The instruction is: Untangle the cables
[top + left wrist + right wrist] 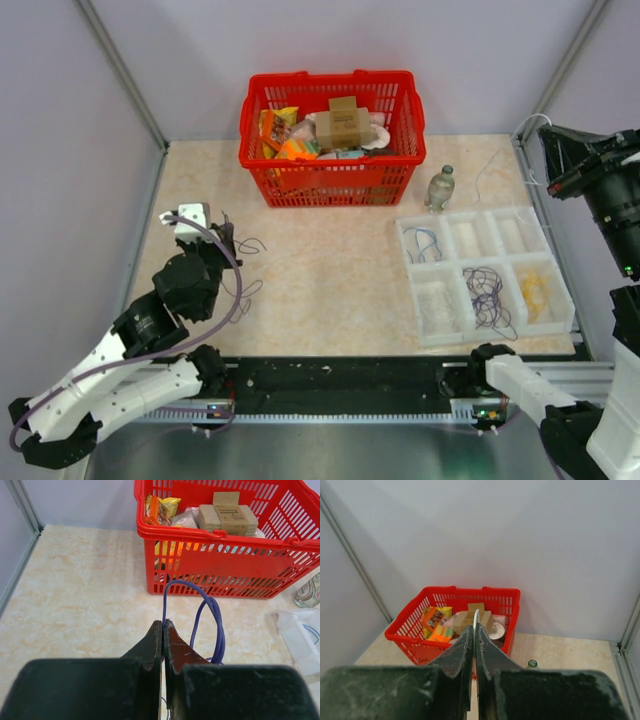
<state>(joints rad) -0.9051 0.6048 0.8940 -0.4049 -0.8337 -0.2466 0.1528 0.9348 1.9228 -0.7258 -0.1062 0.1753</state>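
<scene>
A purple cable arcs up in a loop before the red basket, one end pinched between the closed fingers of the left gripper, well above the left of the table, with loose dark strands near it. More lie in the white tray at the right, each in its own compartment: a blue cable, a dark purple cable and a yellow cable. The right gripper is held high, fingers pressed together on a thin white cable poking up from the tips.
</scene>
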